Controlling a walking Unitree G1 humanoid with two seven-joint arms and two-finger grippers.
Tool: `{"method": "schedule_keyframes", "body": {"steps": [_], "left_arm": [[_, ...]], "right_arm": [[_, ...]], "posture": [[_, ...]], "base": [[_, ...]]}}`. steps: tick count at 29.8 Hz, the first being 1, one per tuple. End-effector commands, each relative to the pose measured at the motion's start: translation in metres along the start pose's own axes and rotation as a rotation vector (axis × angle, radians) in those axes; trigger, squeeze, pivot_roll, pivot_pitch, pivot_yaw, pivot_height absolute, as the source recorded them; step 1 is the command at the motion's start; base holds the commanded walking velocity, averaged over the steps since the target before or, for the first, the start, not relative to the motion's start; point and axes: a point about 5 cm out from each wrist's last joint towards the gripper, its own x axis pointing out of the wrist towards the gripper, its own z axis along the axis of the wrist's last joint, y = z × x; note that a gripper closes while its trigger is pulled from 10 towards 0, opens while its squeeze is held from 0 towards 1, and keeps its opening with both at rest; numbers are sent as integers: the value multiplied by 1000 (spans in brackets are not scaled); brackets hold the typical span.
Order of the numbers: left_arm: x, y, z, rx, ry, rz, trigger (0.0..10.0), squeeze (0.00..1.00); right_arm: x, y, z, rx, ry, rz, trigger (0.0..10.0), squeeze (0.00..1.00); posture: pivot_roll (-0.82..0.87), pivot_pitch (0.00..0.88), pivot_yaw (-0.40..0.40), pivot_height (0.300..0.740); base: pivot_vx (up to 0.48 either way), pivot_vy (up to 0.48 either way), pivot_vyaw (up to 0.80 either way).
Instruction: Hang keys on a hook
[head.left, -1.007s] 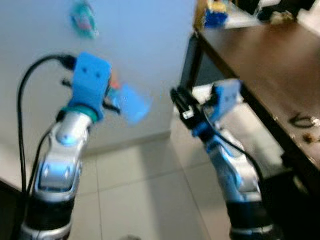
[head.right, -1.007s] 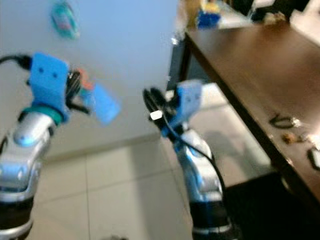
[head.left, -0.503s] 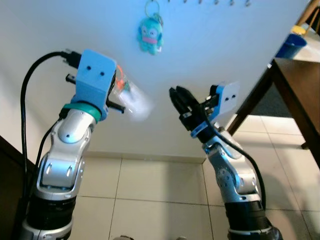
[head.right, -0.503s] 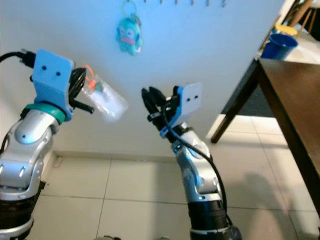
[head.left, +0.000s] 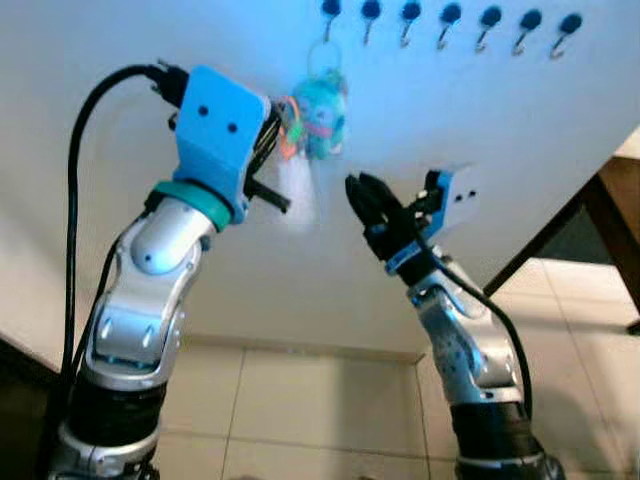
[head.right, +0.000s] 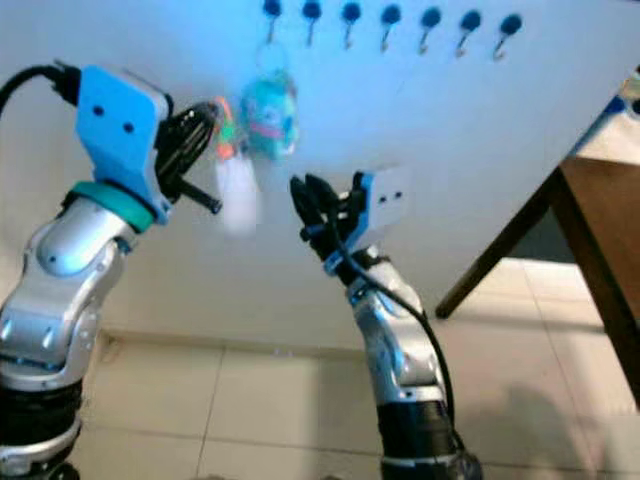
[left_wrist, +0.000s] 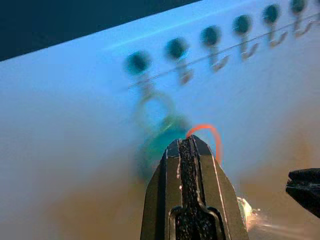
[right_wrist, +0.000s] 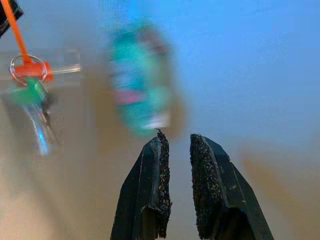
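Keys dangle from left gripper, pinched shut on orange loop, just below wall's hook row | judged light, floppy, swinging; hold by loop | metal blades, plastic tags, blurred | teal plush charm occupies leftmost hook | right gripper slightly parted, empty, nearby.

We see the keys dangling from an orange loop, with orange and green tags, just beside a teal charm. Above runs a row of dark-knobbed hooks on the white wall.
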Motion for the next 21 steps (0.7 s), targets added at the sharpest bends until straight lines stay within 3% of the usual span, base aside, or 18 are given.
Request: {"method": "schedule_keyframes", "body": {"steps": [1, 8, 21], "left_arm": [[3, -7, 5, -23, -33, -45, 10000, 0], [3, -8, 11, -52, -61, -53, 10000, 0], [-2, -4, 10, -34, -78, -46, 10000, 0]], "right_arm": [[-5, -7, -3, 9, 15, -31, 10000, 0], [-4, -7, -3, -1, 15, -29, 10000, 0], [-5, -5, -5, -9, 22, 4, 10000, 0]], "posture": [[110, 0, 78, 740], [109, 0, 79, 740], [106, 0, 75, 740]], "base": [[458, 0, -694], [430, 0, -197], [0, 0, 0]]}}
